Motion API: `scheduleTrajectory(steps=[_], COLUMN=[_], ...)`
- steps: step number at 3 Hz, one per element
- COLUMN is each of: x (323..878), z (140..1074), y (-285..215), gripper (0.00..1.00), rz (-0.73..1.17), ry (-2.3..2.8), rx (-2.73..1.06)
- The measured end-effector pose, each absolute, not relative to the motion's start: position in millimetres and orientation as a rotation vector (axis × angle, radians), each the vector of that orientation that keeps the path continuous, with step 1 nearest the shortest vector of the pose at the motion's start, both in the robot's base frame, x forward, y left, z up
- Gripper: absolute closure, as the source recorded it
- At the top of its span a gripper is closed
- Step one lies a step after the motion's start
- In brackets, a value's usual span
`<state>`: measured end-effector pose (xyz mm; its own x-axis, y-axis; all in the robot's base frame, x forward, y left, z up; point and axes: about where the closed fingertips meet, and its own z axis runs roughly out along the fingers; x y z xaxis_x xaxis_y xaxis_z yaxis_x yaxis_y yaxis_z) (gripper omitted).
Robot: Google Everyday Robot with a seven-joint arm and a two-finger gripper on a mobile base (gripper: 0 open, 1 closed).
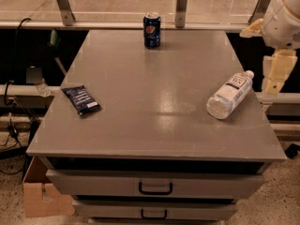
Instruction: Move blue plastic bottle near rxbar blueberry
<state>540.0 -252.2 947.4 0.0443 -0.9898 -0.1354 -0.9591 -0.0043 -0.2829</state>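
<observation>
Nothing done yet: clear bluish plastic bottle (230,95) at 3 o'clock, flat navy snack bar (81,100) at 9 o'clock, well apart; my gripper (277,76) beyond 3 o'clock, jaws' spread I cannot tell.

We hold our arm (282,22) at the far right of the view, its white rounded joint high and the cream gripper (274,76) hanging down just beneath it.

Bar (81,100) left, bottle (229,96) right, claw (275,78) beyond bottle
</observation>
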Motion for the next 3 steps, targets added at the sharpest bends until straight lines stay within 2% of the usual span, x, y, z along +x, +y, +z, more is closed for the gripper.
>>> scheduleTrajectory(steps=[1,3], x=[572,586], z=[925,878], y=[-278,-296], gripper=[0.00,0.00], rz=[-0.159,-0.098], ry=[1.936,1.887], rx=[-2.099,-2.206])
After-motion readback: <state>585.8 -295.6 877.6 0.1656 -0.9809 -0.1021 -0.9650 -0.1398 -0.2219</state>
